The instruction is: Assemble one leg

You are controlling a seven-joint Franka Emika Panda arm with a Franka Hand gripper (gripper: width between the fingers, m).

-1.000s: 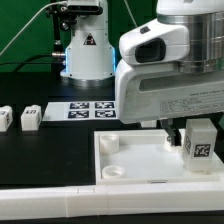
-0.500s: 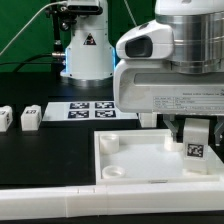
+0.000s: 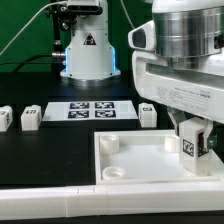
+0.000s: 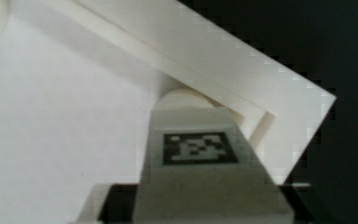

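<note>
My gripper [image 3: 193,133] is shut on a leg [image 3: 192,146], a small white block with a black-and-white tag. It holds the leg upright over the large white panel [image 3: 135,152], at the panel's corner on the exterior view's right. In the wrist view the leg [image 4: 201,140] points down from between my gripper's jaws [image 4: 202,203] toward the panel's corner [image 4: 247,80], where a round socket edge shows just beyond the leg's tip. I cannot tell whether the leg touches the panel. Three more legs stand on the black table: two [image 3: 30,117] [image 3: 5,118] at the exterior view's left and one [image 3: 147,115] behind the panel.
The marker board [image 3: 95,109] lies behind the panel. A long white rail [image 3: 50,196] runs along the front edge. A round socket [image 3: 115,172] sits at the panel's near left corner. The robot base [image 3: 86,50] stands at the back.
The wrist and hand have turned, uncovering the leg behind the panel. The held leg has stayed over the same panel corner, moving only slightly.
</note>
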